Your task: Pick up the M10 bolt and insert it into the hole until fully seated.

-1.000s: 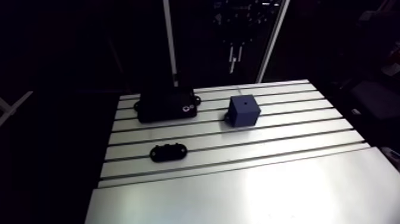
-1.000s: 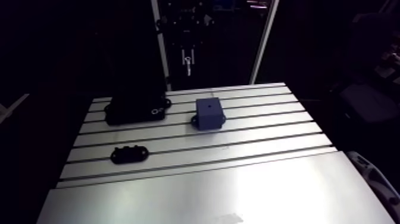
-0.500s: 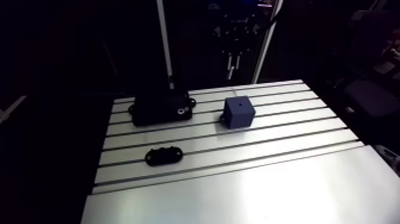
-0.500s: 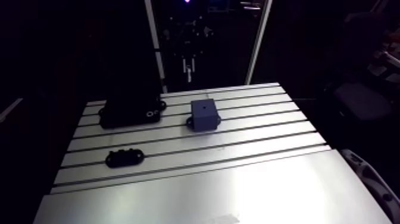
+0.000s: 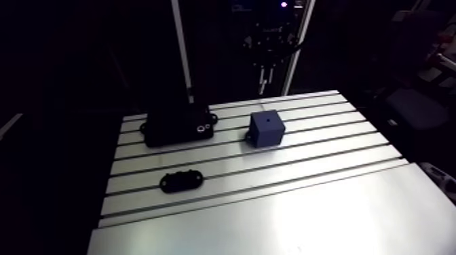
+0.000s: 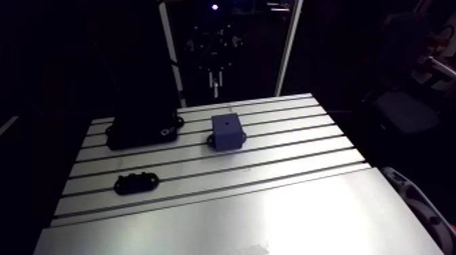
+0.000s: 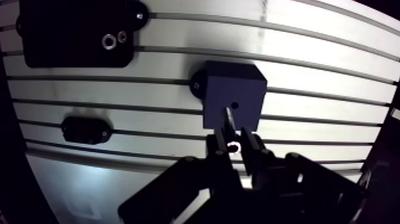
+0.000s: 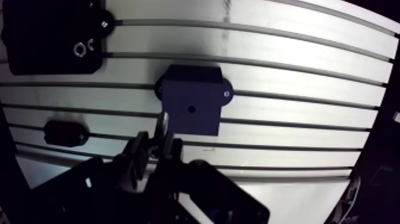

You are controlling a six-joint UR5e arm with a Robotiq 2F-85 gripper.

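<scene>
Claw closed on the M10 bolt, held over the blue block.
No readable writing: the black fixture at the far side of the slotted tabletop carries two small ring-shaped marks, too small to read in either view. The bolt is a slim grey metal shank, with a bright ring glinting at the end clamped between the fingers. Its long axis runs straight out from the claw toward the block's top face, and in the wrist view the tip lies just beside the small dark hole; contact cannot be told. A black oval piece lies on the tabletop, well apart from the block.
</scene>
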